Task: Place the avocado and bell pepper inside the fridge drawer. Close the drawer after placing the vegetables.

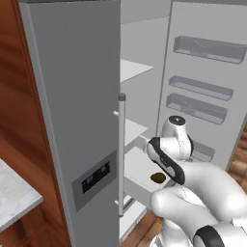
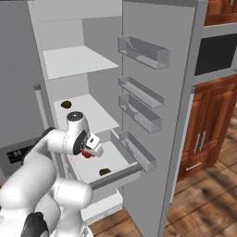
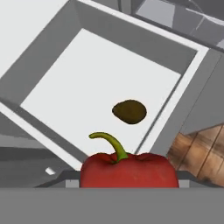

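The fridge drawer (image 2: pixel 115 178) is pulled out at the bottom of the open fridge, a pale tray with a darker front strip. On its floor (image 3: pixel 87 83) near the front lies the avocado (image 3: pixel 129 111), a small olive-brown oval, also seen from the base views (image 2: pixel 105 171) (image 1: pixel 157 177). My gripper (image 2: pixel 92 147) hangs over the drawer's left part, shut on the red bell pepper (image 2: pixel 86 154). In the hand view the bell pepper (image 3: pixel 129 170), with its curved green stem, sits at the bottom edge between the fingertips. The drawer (image 1: pixel 137 166) lies partly behind my arm in the left base view.
The open right door carries several grey bins (image 2: pixel 139 113); the lowest bin (image 2: pixel 139 152) stands close beside the drawer's right side. White shelves (image 2: pixel 78 60) are above, one bearing a small dark lump (image 2: pixel 66 104). The closed left door's handle (image 1: pixel 121 154) is on my left. Wooden cabinets (image 2: pixel 208 129) stand right.
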You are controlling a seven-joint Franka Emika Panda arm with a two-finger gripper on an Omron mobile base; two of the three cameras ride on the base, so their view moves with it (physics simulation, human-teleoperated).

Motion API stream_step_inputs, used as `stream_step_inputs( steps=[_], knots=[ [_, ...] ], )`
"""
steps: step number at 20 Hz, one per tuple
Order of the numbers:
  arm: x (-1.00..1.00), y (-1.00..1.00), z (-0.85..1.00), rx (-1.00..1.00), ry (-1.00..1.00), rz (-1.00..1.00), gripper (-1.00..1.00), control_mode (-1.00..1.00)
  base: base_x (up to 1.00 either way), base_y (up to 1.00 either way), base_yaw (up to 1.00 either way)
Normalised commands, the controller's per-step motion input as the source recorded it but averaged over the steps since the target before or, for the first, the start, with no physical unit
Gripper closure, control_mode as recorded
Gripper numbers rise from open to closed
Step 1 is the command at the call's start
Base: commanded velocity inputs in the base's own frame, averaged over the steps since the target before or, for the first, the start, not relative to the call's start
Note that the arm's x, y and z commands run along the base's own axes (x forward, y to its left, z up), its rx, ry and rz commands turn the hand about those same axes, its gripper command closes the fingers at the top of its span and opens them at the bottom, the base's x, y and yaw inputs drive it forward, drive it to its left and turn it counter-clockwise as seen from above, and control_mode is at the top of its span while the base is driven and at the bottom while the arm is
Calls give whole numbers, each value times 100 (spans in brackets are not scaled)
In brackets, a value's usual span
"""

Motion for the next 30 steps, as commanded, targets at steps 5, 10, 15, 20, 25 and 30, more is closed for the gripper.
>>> stream_step_inputs(
  steps=[5,10,15,20,25,30],
  knots=[
    [71,0,-62,0,16,0,100,-100,0,0,0],
    [36,0,-79,0,7,0,100,-100,0,0,0],
    [15,0,-70,0,2,0,100,-100,0,0,0],
    [10,0,-54,0,3,0,100,-100,0,0,0],
    [6,0,-47,0,3,0,100,-100,0,0,0],
    [0,0,-41,0,3,0,100,-100,0,0,0]
  ],
)
